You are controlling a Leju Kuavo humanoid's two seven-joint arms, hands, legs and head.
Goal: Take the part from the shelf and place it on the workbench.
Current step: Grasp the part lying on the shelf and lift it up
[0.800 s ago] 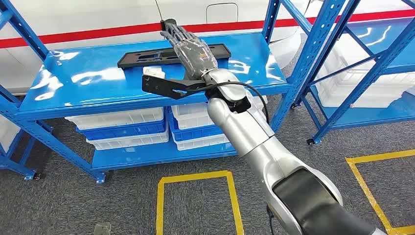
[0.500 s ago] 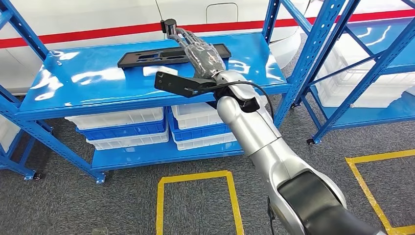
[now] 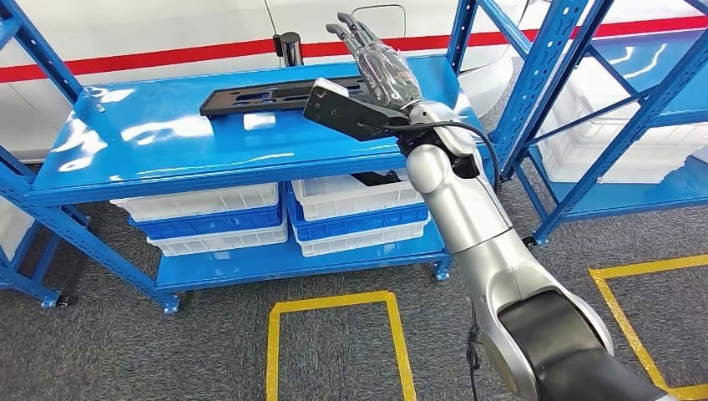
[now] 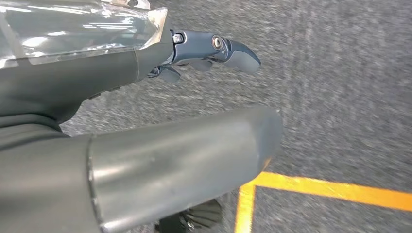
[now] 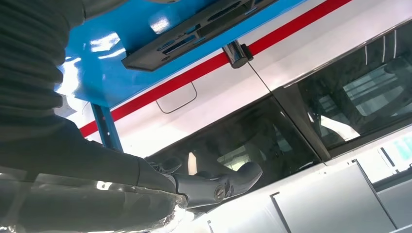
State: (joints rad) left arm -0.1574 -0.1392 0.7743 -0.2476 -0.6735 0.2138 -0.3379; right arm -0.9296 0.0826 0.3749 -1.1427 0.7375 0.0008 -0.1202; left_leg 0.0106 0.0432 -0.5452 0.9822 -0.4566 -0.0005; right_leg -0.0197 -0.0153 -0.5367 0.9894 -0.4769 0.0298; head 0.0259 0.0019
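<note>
Hovering above the glossy blue shelf [image 3: 167,142], the right hand [image 3: 380,67] extends straight fingers beside the flat black part [image 3: 250,98].

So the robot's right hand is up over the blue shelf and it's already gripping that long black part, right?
Not quite. The right hand is up over the blue shelf, but it holds nothing; the head view shows the long black part lying flat on the shelf, apart from the hand.

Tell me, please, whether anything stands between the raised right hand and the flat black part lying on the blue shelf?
Nothing visible does: the right hand hovers open above the long flat black part on the blue metal shelf, with only air between them.
</note>
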